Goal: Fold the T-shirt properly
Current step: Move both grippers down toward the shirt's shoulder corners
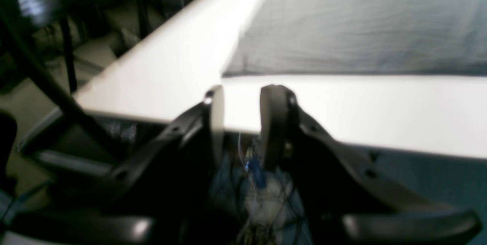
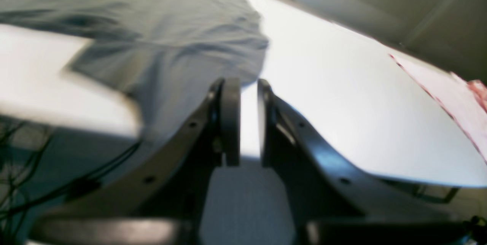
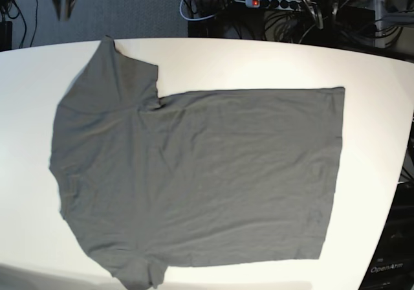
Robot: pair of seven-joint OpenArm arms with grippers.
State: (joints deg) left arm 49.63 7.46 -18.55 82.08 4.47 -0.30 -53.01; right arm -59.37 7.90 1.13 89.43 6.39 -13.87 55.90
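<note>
The T-shirt [image 3: 200, 180] lies flat on the table [image 3: 259, 63], not folded yet. Well away from it, raised above table height, the left gripper [image 1: 241, 102] and right gripper [image 2: 249, 96] hold nothing, jaws slightly apart. Next, they should grab an edge.

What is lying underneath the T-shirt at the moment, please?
The T-shirt lies spread flat on the white table, which shows around most of its edges. Whatever part of the tabletop sits beneath the cloth is covered, so anything there cannot be seen.
</note>
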